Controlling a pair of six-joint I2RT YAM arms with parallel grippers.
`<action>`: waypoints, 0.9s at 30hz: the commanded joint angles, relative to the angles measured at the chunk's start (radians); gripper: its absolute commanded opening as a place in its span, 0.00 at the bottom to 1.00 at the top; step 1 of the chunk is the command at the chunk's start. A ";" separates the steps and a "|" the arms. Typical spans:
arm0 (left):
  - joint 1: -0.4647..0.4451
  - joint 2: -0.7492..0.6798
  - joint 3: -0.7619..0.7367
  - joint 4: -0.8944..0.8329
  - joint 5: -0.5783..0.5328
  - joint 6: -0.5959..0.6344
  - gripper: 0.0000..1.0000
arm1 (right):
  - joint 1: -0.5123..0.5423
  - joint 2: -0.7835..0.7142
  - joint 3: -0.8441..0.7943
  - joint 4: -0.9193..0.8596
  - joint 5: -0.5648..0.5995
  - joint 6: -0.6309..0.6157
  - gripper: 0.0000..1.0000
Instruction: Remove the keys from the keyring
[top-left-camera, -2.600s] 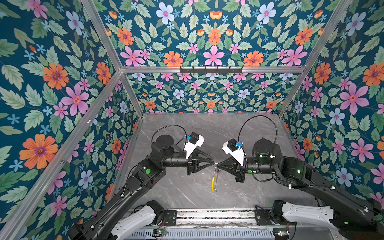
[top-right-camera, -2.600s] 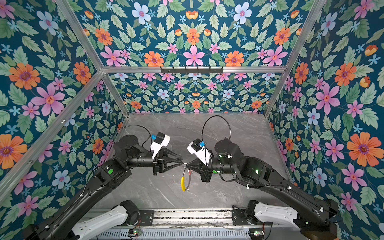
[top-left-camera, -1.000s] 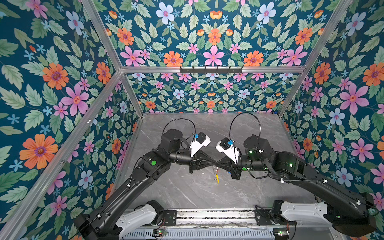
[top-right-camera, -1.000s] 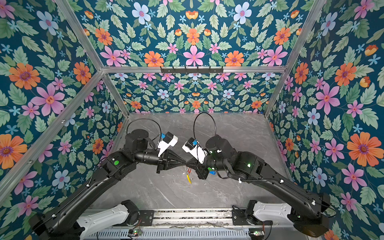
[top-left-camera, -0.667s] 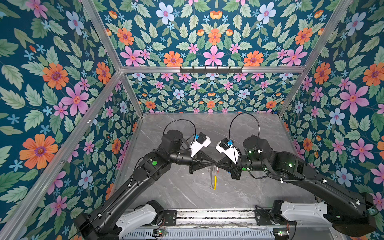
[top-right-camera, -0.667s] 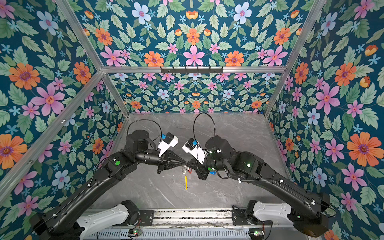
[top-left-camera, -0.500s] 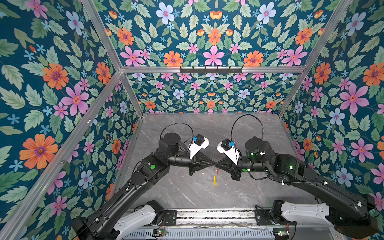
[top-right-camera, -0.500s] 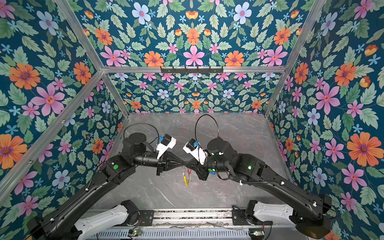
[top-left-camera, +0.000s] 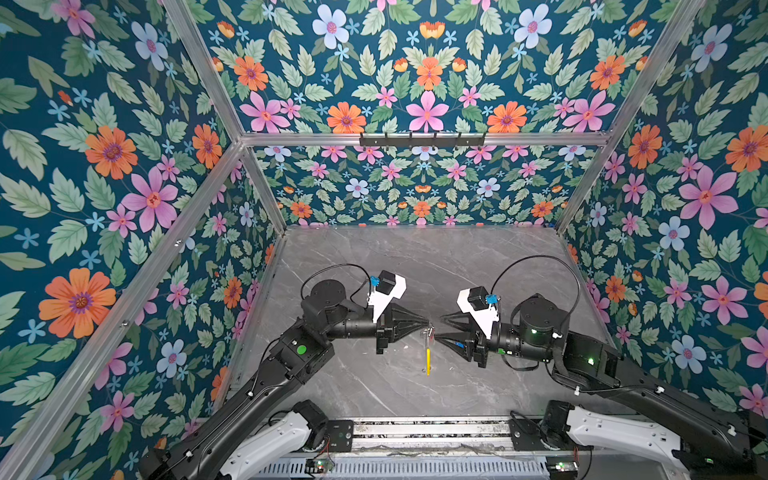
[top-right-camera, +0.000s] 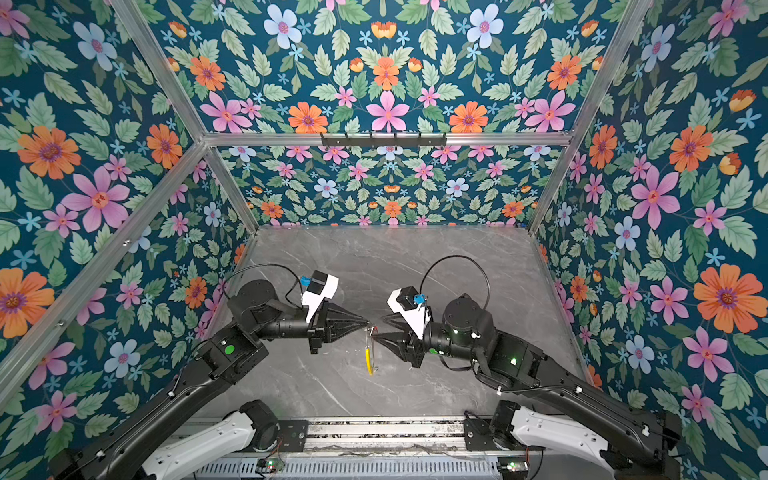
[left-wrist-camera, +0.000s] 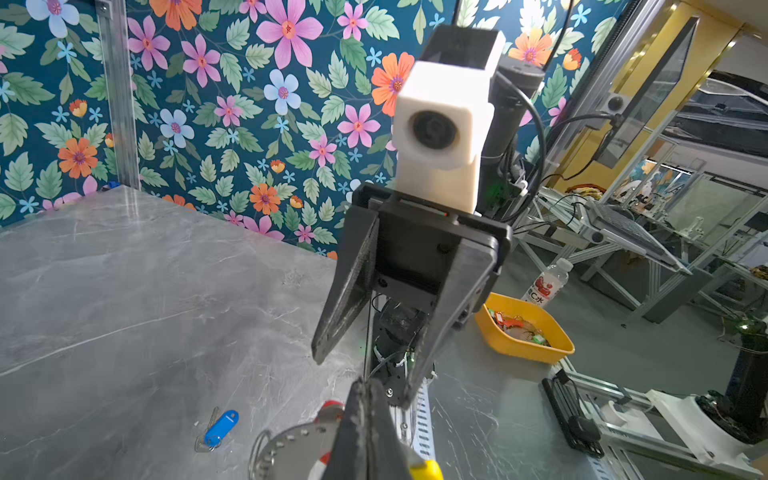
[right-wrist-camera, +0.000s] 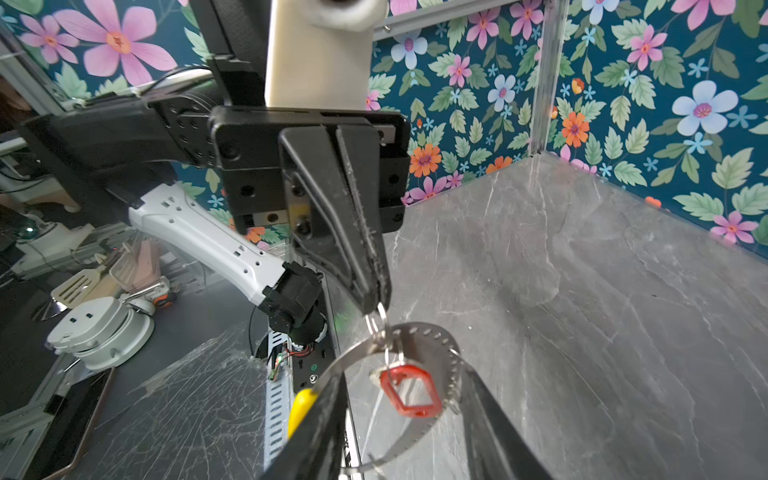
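Grey metal is pinched at the top of the keyring (right-wrist-camera: 432, 332): the left gripper (right-wrist-camera: 376, 305) is clenched on a small split ring (right-wrist-camera: 380, 328) at the rim. The hoop is hung straight down below that pinch, off the tabletop (left-wrist-camera: 124, 291), with its yellow arc (top-left-camera: 428, 361) lowest.

The red-tagged key (right-wrist-camera: 409, 392) is seen dangling from the rim just under the left gripper's tip. It lies directly ahead of the right gripper (top-left-camera: 438, 328) and between its parted jaws, which hold nothing. Its long axis is hung downward, across the right gripper's line of reach.

The blue-tagged key (left-wrist-camera: 220, 428) is laid flat on the tabletop below the right gripper, well apart from the hoop, and is judged already freed. The red-tagged key is judged best taken by the right gripper, the free and facing one, while the hoop is kept steady.
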 joint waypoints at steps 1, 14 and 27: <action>0.001 -0.001 -0.003 0.081 0.055 -0.013 0.00 | -0.056 -0.010 -0.018 0.106 -0.164 0.043 0.49; 0.001 -0.012 -0.056 0.227 0.105 -0.091 0.00 | -0.156 0.037 -0.051 0.164 -0.453 0.107 0.47; 0.002 -0.035 -0.077 0.301 0.058 -0.112 0.00 | -0.155 0.058 -0.075 0.190 -0.489 0.132 0.29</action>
